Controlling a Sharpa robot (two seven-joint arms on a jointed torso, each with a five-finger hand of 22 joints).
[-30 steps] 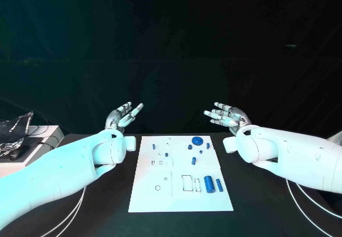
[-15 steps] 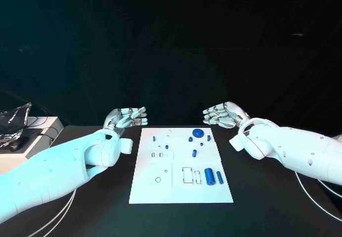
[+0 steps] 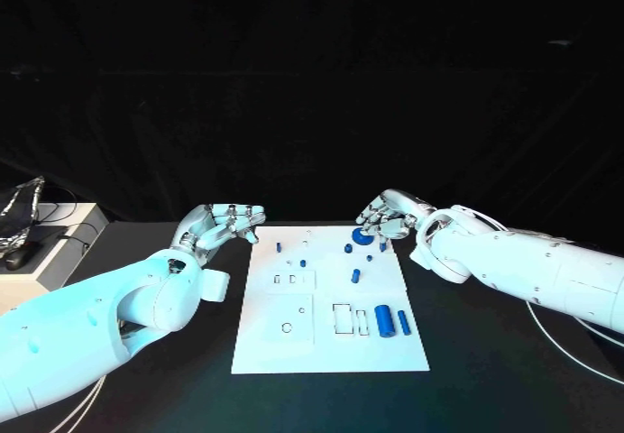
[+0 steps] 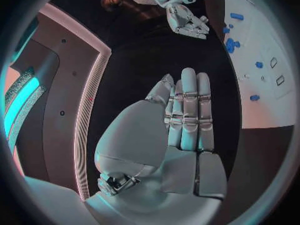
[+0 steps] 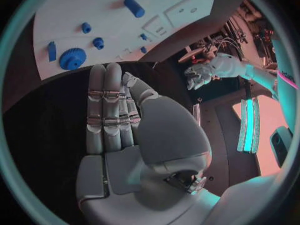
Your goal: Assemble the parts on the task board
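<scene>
While the task board (image 3: 325, 352) lies at the middle of the table (image 3: 494, 379), the left hand (image 3: 224, 223) hovers off the board's far left corner and the right hand (image 3: 389, 215) over its far right corner, each with fingers partly closed, empty. The blue parts (image 3: 384, 317) rest on the board, mostly along its right edge.

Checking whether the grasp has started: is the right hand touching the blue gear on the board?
Apart. The right wrist view shows the right hand's fingertips at the board's edge, just beside the blue gear, which lies on the task board.
</scene>
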